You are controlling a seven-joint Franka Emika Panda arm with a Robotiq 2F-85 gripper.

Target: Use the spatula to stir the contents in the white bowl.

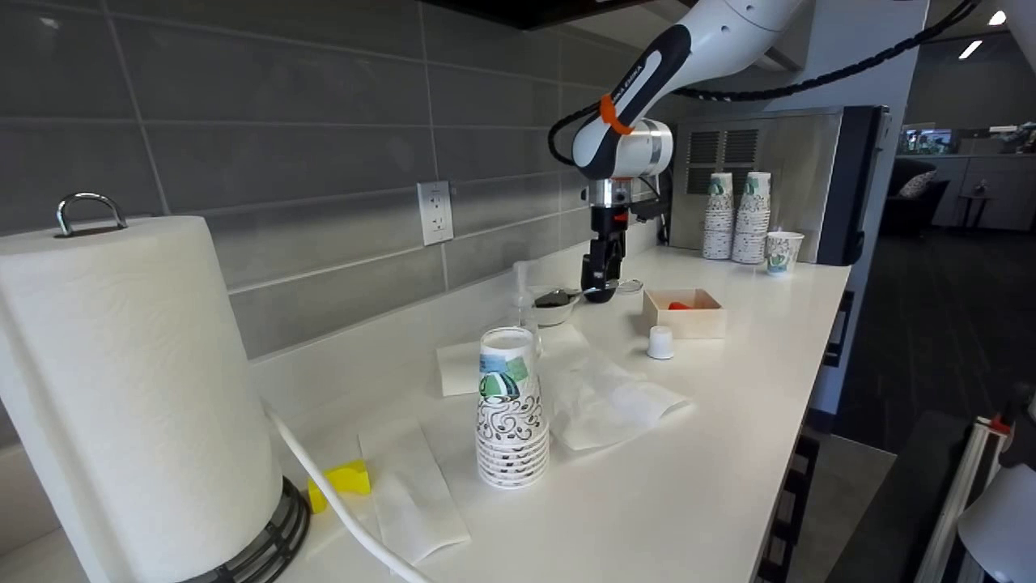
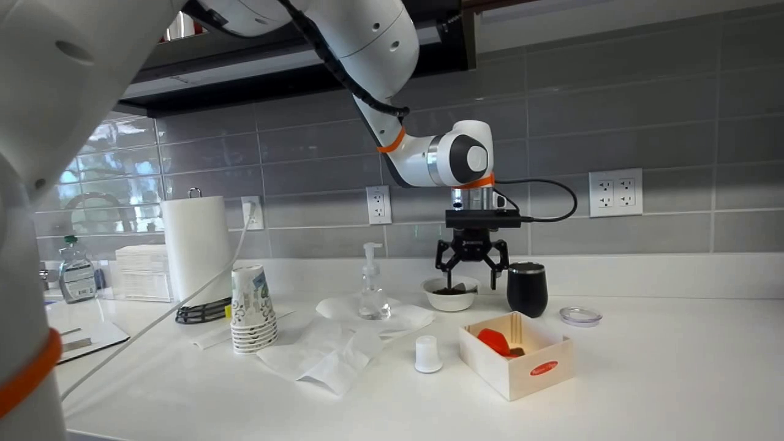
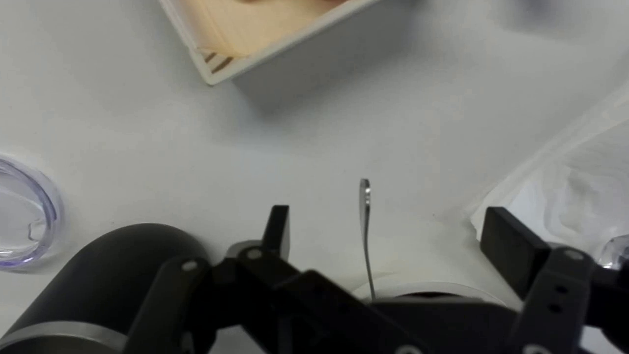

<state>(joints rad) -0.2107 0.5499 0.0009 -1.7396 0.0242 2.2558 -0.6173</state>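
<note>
The white bowl (image 2: pixel 451 301) stands near the wall and holds dark contents; it also shows in an exterior view (image 1: pixel 555 316). In the wrist view only part of its rim (image 3: pixel 474 290) shows. A slim metal utensil, taken as the spatula (image 3: pixel 365 216), leans in the bowl with its handle sticking out over the rim toward the counter's front; it also shows in an exterior view (image 1: pixel 627 286). Its head is hard to make out. My gripper (image 2: pixel 471 285) is open and points down over the bowl's front. In the wrist view the handle stands between the two spread fingertips (image 3: pixel 388 226), touching neither.
A black tumbler (image 2: pixel 527 290) stands close beside the gripper, with a clear lid (image 2: pixel 580 316) near it. A wooden box (image 2: pixel 539 367) with a red item and a small white cup (image 2: pixel 427 354) stand in front. A soap pump bottle (image 2: pixel 372 294) and crumpled paper (image 2: pixel 334 361) lie on the other side.
</note>
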